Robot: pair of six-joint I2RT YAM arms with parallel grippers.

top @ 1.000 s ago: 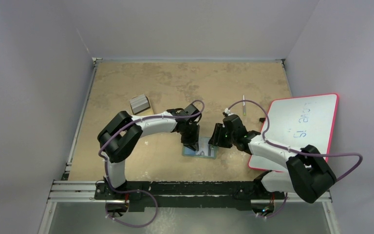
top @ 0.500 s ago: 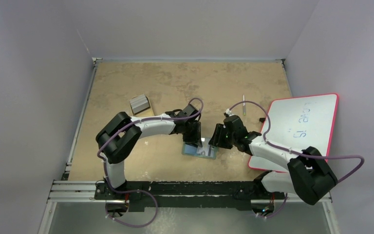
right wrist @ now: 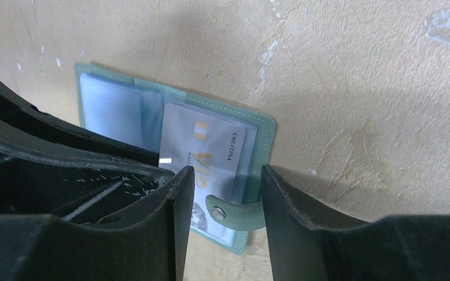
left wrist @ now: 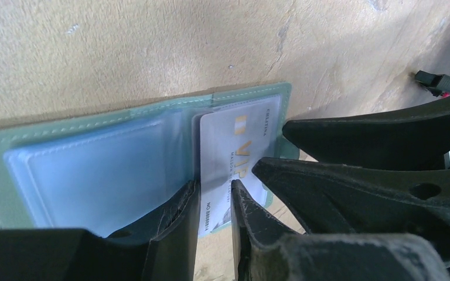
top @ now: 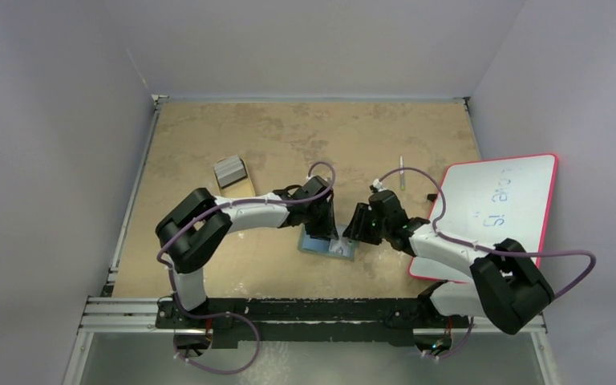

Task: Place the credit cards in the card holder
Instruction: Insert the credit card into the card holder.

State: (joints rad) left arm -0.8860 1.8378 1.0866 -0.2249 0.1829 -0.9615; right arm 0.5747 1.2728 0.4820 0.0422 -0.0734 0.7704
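My left gripper (left wrist: 214,193) has its jaws slightly parted over the VIP credit card (left wrist: 234,140), which sits in the right pocket of the open card holder (right wrist: 258,126). My right gripper (right wrist: 225,175), half open and empty, straddles the snap tab (right wrist: 234,212).

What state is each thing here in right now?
card holder: open flat on the table, snap strap undone.
VIP card: face up, seemingly partway into the holder.
left gripper: open, straddling the card's edge.
right gripper: open, straddling the snap strap.
whiteboard: lying flat, written on.
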